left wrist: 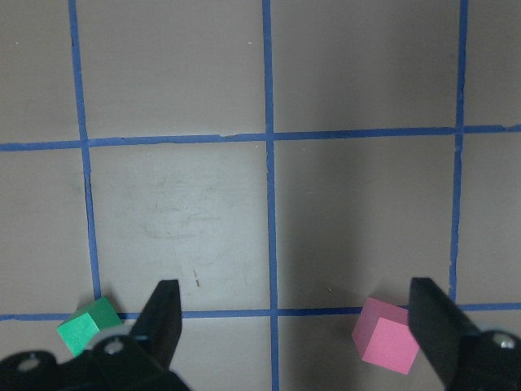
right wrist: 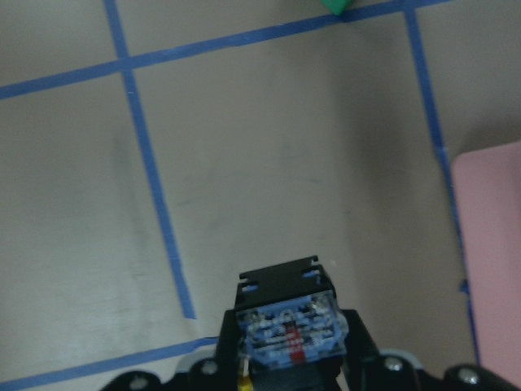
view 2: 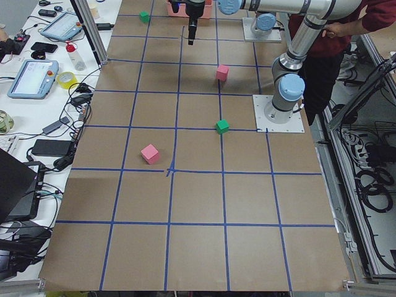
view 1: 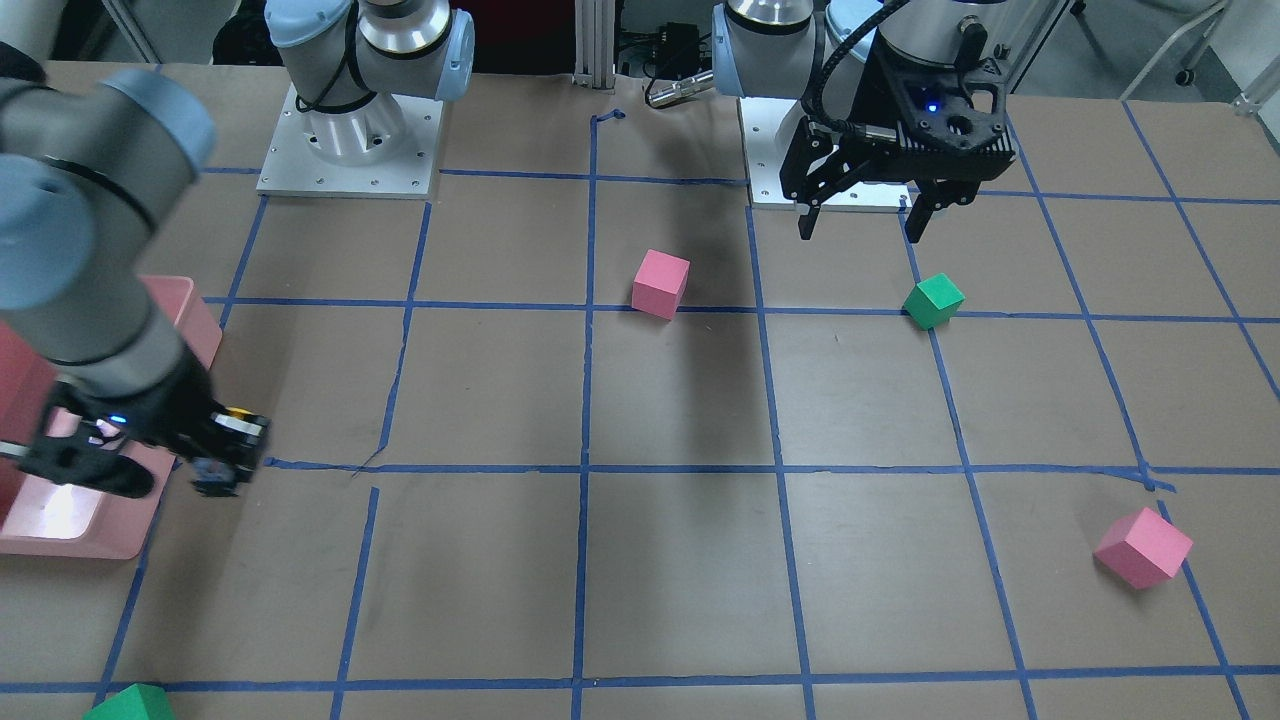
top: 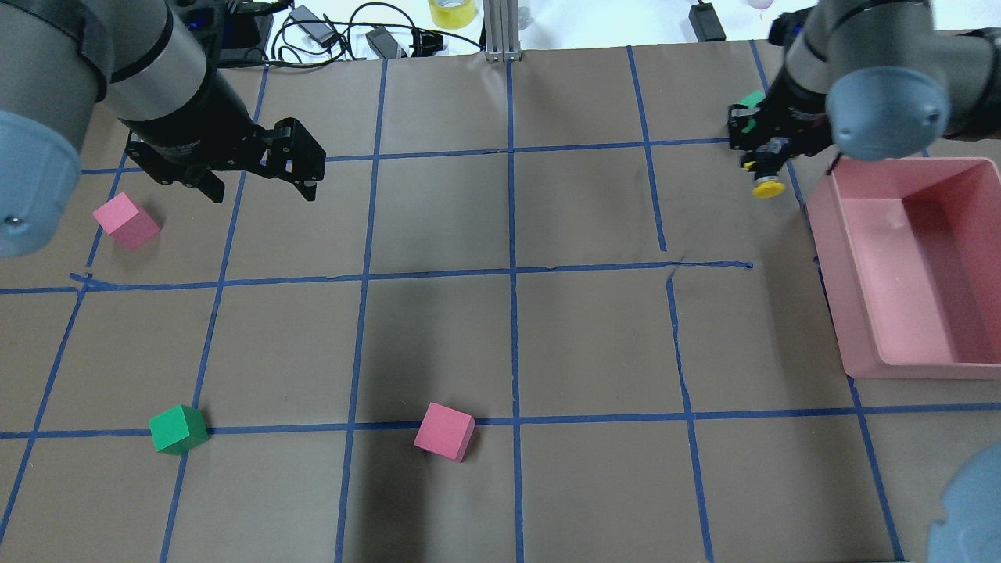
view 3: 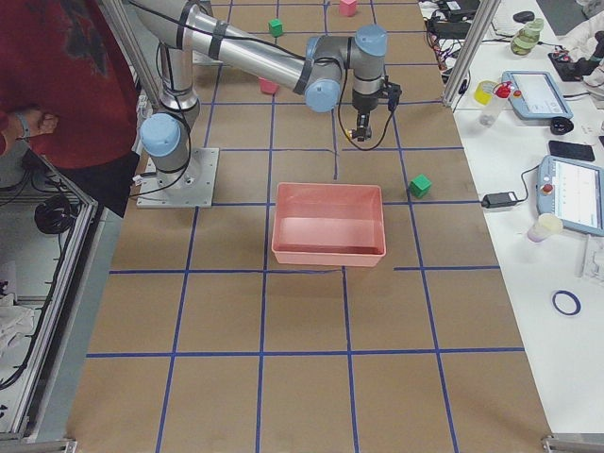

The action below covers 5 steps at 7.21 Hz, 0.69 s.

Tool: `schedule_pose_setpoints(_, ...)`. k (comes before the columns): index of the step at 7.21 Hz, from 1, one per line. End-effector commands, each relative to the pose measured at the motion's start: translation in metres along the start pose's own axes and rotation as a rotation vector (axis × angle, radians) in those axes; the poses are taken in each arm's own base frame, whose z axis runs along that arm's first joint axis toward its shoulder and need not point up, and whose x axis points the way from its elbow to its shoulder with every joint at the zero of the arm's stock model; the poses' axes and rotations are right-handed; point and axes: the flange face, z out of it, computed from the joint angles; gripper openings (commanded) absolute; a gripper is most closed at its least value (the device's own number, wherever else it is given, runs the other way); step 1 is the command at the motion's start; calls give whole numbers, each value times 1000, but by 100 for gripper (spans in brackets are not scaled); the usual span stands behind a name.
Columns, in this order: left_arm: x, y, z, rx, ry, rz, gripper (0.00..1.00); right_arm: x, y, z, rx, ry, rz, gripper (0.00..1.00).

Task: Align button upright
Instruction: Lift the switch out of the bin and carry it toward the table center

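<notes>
My right gripper (top: 762, 160) is shut on the button (top: 768, 188) next to the pink bin's far left corner. The button's yellow cap sticks out below the fingers in the overhead view. Its contact block (right wrist: 289, 330) faces the right wrist camera, between the jaws. In the front view the gripper (view 1: 225, 455) hangs just off the bin's edge, and a bit of yellow (view 1: 238, 411) shows. The button is held clear of the table. My left gripper (top: 262, 188) is open and empty, hanging above the table; it also shows in the front view (view 1: 860, 232).
A pink bin (top: 860, 328) stands at the right. A green cube (top: 752, 100) lies just beyond the right gripper. A pink cube (top: 125, 220) and a green cube (top: 178, 428) lie at the left. Another pink cube (top: 444, 431) lies near the middle front.
</notes>
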Motion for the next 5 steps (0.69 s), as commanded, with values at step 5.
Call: schedule_pose_setpoints(5, 0, 0, 0, 0, 0, 1, 100, -233, 12, 84, -27, -154, -54, 0)
